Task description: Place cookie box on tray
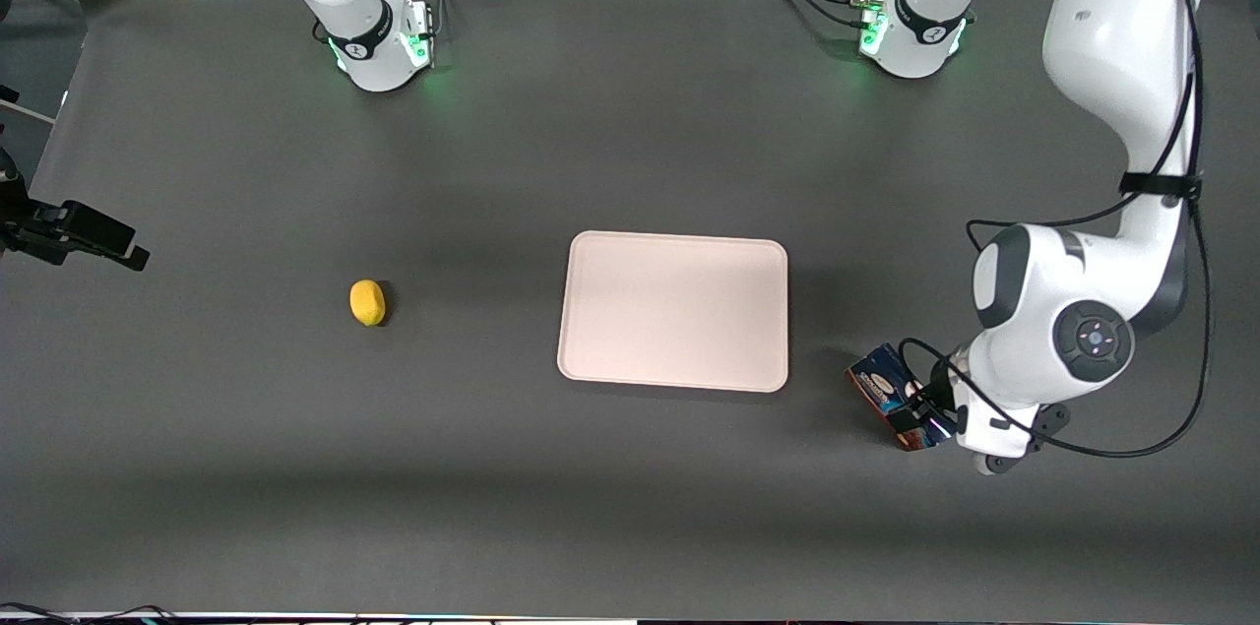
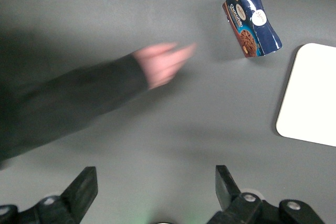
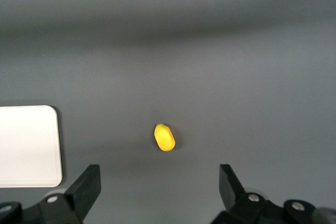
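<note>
The cookie box (image 1: pixel 883 383), dark blue with a brown cookie picture, lies on the dark table beside the tray (image 1: pixel 674 310), toward the working arm's end. In the front view my left gripper (image 1: pixel 920 413) is right at the box and covers its end; whether it touches the box does not show there. In the left wrist view the fingers (image 2: pixel 84 187) stand wide apart with only bare table between them. There the box (image 2: pixel 251 18) lies dented, well away from the gripper (image 2: pixel 156 174) and near a corner of the tray (image 2: pixel 312 98).
A blurred human hand (image 2: pixel 163 64) on a dark sleeve reaches over the table in the left wrist view, between the gripper and the box. A small yellow lemon-like object (image 1: pixel 366 301) lies toward the parked arm's end and also shows in the right wrist view (image 3: pixel 164 137).
</note>
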